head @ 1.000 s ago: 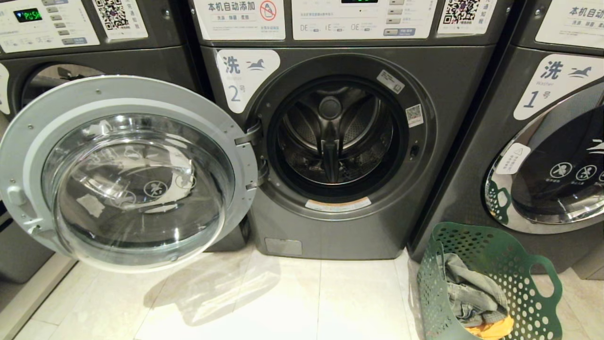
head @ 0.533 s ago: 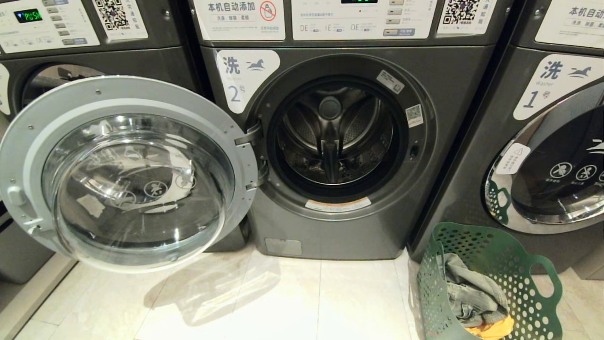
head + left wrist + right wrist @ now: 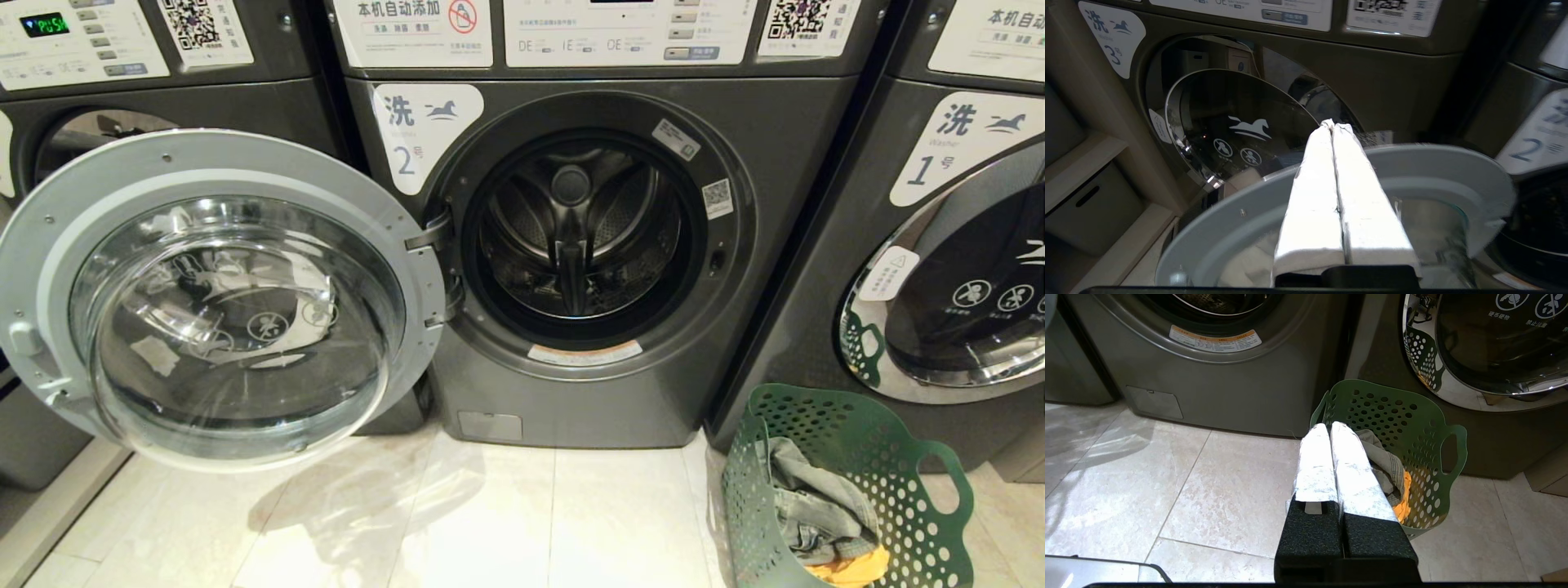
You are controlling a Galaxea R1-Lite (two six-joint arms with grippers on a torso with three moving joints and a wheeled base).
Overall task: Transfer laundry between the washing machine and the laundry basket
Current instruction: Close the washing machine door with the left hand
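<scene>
The washing machine (image 3: 767,163) labelled 2 stands in the middle with its round glass door (image 3: 220,171) swung wide open to the left. Its drum (image 3: 571,237) looks bare. The green laundry basket (image 3: 865,425) sits on the floor at the lower right, holding laundry: a grey garment (image 3: 816,498) over an orange-yellow one (image 3: 857,567). Neither arm shows in the head view. My left gripper (image 3: 1333,124) is shut and empty, hovering over the open door's grey rim (image 3: 1437,163). My right gripper (image 3: 1329,426) is shut and empty, just short of the basket (image 3: 1412,416) and the grey garment (image 3: 1388,465).
A washer labelled 1 (image 3: 963,245) stands right behind the basket, its door closed. Another washer (image 3: 163,90) on the left is half covered by the open door. A low cabinet (image 3: 1081,196) sits beside it. Pale floor tiles (image 3: 490,523) lie in front.
The head view has shifted very slightly and the reflection in the open door's glass has changed. The washer, door, basket and garments stand as before.
</scene>
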